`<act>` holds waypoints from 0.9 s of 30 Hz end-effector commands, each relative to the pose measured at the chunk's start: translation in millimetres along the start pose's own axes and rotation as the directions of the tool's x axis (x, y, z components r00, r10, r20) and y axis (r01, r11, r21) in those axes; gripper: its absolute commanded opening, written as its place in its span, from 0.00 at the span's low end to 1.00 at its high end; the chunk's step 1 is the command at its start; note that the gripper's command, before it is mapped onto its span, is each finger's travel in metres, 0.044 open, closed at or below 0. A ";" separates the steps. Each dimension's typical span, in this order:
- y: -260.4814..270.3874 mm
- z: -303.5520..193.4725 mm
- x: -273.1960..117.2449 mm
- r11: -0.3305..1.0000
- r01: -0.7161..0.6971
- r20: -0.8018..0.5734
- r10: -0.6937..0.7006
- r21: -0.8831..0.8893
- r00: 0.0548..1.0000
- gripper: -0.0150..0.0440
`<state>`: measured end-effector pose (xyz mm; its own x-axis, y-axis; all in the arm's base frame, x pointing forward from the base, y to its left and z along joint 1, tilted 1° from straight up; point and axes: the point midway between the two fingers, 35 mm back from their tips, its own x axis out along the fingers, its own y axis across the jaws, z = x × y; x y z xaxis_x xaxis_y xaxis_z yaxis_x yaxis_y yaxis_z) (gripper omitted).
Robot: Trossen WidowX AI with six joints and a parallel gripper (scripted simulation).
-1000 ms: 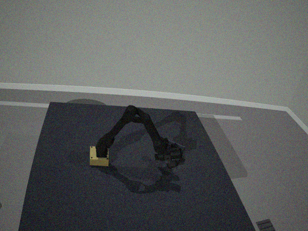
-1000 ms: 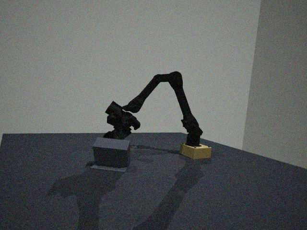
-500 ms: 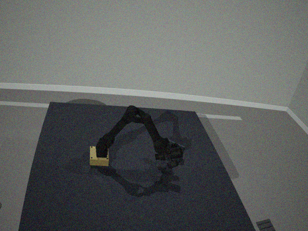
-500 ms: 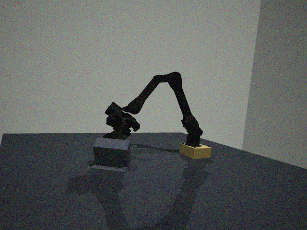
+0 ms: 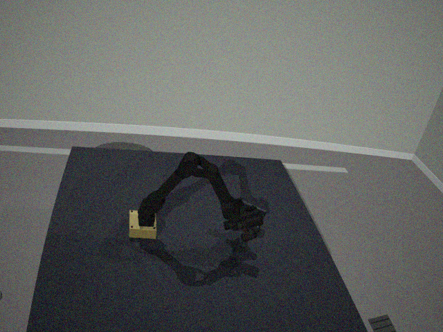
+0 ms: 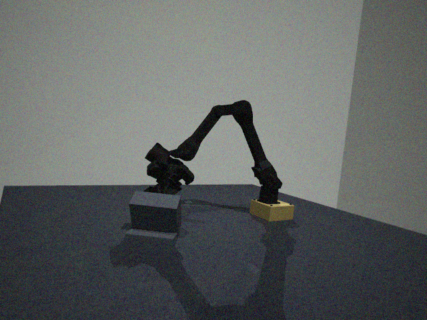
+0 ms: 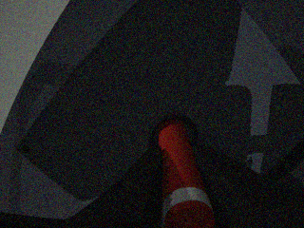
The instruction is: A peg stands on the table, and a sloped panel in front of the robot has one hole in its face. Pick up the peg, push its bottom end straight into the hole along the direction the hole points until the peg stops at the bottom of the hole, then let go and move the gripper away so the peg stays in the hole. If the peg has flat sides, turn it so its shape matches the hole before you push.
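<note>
The red peg [image 7: 180,163] with a pale band shows in the wrist view, its far end at the dark round hole [image 7: 189,127]. How deep it sits, if at all, cannot be told. My gripper [image 7: 177,155] is shut on the peg; its dark fingers stand on both sides. The sloped panel [image 7: 95,114] is in deep shadow in the wrist view. In the exterior view the panel block [image 6: 155,215] is seen from behind and hides the fingertips and peg. In the top view the gripper is too dark for detail.
The yellow arm base [image 5: 142,233] [image 6: 281,213] stands across the dark table [image 5: 107,292] [image 6: 344,269] from the panel. The arm arches high between them. Arm shadows fall on the table, and lit patches [image 7: 261,95] lie on the panel's face.
</note>
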<state>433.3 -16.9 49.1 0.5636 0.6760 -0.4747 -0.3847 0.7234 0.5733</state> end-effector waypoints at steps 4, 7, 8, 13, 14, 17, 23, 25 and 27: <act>-0.7 0.1 3.0 1.000 0.004 0.000 -0.004 0.004 1.000 0.25; -0.8 0.3 3.4 1.000 0.004 0.000 -0.004 0.004 1.000 0.25; 0.0 -0.4 2.6 1.000 0.000 -0.001 0.000 0.001 1.000 0.25; 0.0 -0.4 2.6 1.000 0.000 -0.001 0.000 0.001 1.000 0.25; 0.0 -0.4 2.6 1.000 0.000 -0.001 0.000 0.001 1.000 0.25; 0.0 -0.4 2.6 1.000 0.000 -0.001 0.000 0.001 1.000 0.34; 0.0 -0.4 2.6 1.000 0.000 -0.001 0.000 0.001 1.000 0.61; 0.0 -0.4 2.6 1.000 0.000 -0.001 0.000 0.001 1.000 0.70; 0.0 -0.4 2.6 1.000 0.000 -0.001 0.000 0.001 1.000 0.79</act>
<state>434.5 -14.9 47.5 0.5623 0.6772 -0.4745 -0.3839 0.7220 0.5756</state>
